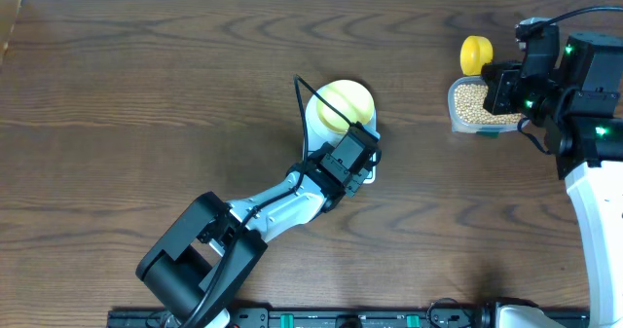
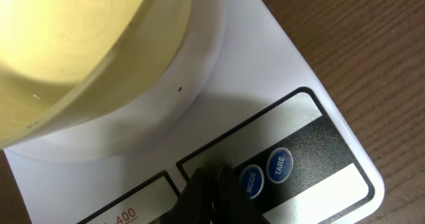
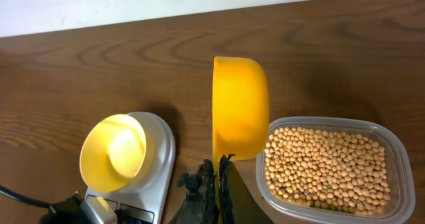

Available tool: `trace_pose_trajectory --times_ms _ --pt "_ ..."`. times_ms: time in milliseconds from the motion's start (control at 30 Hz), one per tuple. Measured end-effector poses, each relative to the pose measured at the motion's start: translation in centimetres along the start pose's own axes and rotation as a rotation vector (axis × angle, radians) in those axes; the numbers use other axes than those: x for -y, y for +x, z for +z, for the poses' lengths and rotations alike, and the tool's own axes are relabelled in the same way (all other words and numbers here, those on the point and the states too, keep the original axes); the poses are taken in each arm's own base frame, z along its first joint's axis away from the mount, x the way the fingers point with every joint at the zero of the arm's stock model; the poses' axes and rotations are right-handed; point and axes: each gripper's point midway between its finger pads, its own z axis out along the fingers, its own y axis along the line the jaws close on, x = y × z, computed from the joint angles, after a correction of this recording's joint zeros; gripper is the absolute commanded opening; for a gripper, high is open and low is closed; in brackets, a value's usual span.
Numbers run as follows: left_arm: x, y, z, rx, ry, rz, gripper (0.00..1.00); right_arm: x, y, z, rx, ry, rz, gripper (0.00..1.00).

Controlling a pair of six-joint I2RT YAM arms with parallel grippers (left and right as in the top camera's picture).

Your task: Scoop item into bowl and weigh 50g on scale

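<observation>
The bowl (image 1: 347, 102) sits on the scale (image 2: 279, 84), mid-way along the surface (image 1: 146, 94). The left pincer (image 2: 219, 176), narrowed shut, hangs over the scale's buttons (image 2: 265, 173) (contact unclear). The right pincer (image 3: 219, 165) grips the yellow scoop (image 3: 239, 104) just beside the beans (image 3: 325, 164) in their clear container (image 3: 401, 159).

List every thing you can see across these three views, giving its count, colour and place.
bowl: one, pale yellow, on the scale's platform
scale: one, white, mid-table
buttons: two, blue, marked MODE and TARE, on the scale's front panel
beans: many, tan, in the container
container: one, clear plastic, right side of the table
scoop: one, bright yellow, next to the container
table: one, dark brown wood, under everything
left gripper: one, black, shut, over the scale's front by MODE
right gripper: one, black, shut on the scoop
</observation>
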Motion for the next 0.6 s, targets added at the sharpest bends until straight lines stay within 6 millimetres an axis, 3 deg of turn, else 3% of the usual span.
trace_pose_trajectory --times_ms 600 --pt "-0.02 0.18 -0.08 -0.02 -0.001 0.005 0.07 0.0 0.0 0.0 0.0 0.0 -0.012 0.01"
